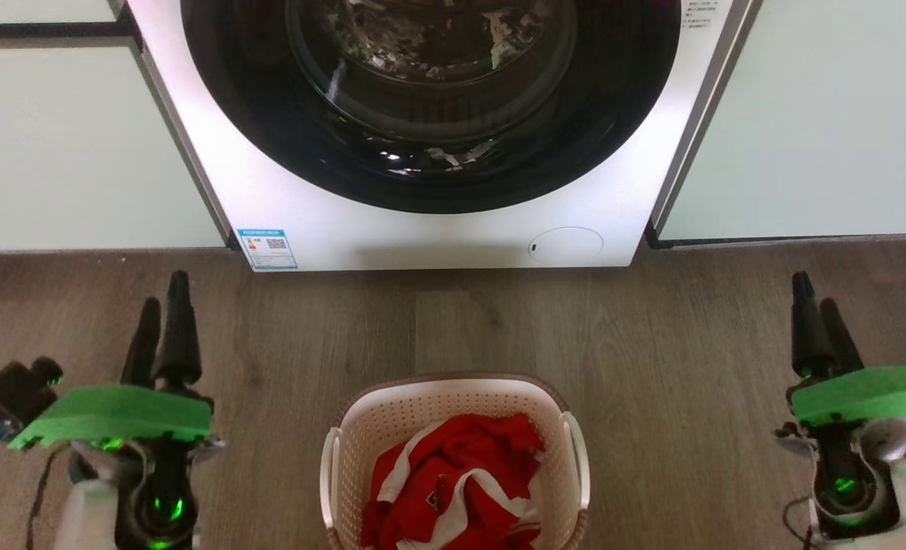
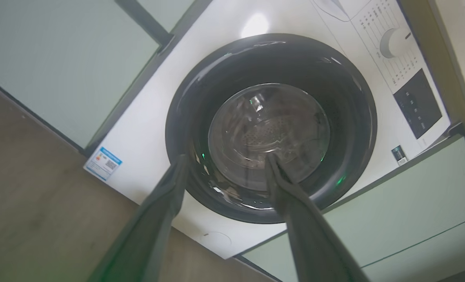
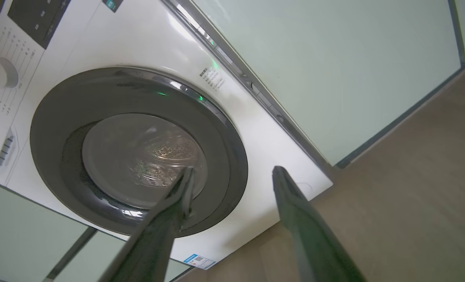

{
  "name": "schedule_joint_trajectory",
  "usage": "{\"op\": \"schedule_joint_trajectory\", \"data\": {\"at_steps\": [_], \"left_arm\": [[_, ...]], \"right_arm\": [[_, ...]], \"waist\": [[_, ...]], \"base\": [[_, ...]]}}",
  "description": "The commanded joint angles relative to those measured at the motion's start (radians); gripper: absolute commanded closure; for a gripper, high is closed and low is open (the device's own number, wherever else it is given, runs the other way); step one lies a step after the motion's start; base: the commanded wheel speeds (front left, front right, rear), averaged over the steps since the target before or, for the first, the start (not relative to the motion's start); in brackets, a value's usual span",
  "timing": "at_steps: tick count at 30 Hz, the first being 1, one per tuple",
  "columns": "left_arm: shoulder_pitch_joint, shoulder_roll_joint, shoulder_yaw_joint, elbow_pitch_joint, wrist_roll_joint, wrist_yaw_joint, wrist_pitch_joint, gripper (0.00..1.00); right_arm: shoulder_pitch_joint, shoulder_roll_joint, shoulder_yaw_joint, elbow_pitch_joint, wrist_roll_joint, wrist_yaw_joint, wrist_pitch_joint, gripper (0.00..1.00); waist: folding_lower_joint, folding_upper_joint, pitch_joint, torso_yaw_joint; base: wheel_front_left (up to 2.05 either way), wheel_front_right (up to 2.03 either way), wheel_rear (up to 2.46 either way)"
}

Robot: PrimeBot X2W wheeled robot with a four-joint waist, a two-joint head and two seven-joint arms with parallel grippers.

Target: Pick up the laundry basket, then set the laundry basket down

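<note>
sitting on the floor (image 1: 690,344) midway between the arms, the laundry basket (image 1: 415,409) has a long side toward the washing machine (image 1: 438,237), one handle (image 1: 581,458) facing each side; left jaws and right jaws both apart, empty

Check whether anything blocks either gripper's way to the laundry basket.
Nothing visible does. Only wooden floor lies between the left gripper and the laundry basket, and likewise between the right gripper and it. Both sit off to its sides, jaws open.
</note>
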Motion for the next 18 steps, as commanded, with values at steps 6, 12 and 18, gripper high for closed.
{"op": "schedule_joint_trajectory", "data": {"at_steps": [6,12,18], "left_arm": [[-0.072,0.042,-0.035,-0.086,0.127,0.061,-0.027,0.00],[-0.068,0.093,-0.117,-0.077,0.228,0.134,-0.045,0.00],[-0.075,0.140,-0.203,-0.040,0.304,0.208,-0.063,0.00]], "right_arm": [[-0.061,-0.011,0.023,-0.065,-0.138,0.004,-0.030,0.00],[-0.063,-0.011,0.042,-0.078,-0.245,0.004,-0.048,0.00],[-0.062,-0.012,0.067,-0.082,-0.354,0.004,-0.065,0.00]], "waist": [[-0.0001,0.0000,0.002,0.001],[-0.0001,0.0000,0.001,0.001],[-0.0001,0.0000,0.001,0.001]], "base": [[0.00,0.00,0.00],[0.00,0.00,0.00],[0.00,0.00,0.00]]}}
